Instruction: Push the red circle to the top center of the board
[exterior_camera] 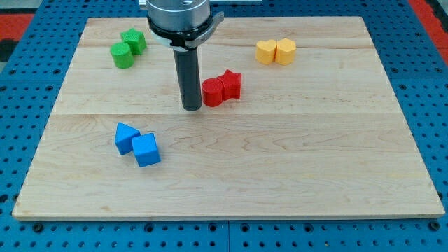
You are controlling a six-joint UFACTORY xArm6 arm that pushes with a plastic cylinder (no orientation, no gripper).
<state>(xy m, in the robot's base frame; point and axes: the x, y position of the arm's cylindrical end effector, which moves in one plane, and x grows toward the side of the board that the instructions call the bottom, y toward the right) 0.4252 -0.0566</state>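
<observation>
The red circle [211, 92] lies near the board's middle, slightly above centre, touching a red star [230, 85] on its right. My tip [192, 108] rests on the board just left of the red circle and slightly below it, very close to it or touching it. The rod rises from there to the arm's mount at the view's top.
A green circle [122, 54] and a green star-like block [133, 40] sit at the top left. Two yellow blocks [276, 52] sit at the top right. Two blue blocks [137, 144] lie at the lower left. The wooden board [294, 161] lies on a blue perforated table.
</observation>
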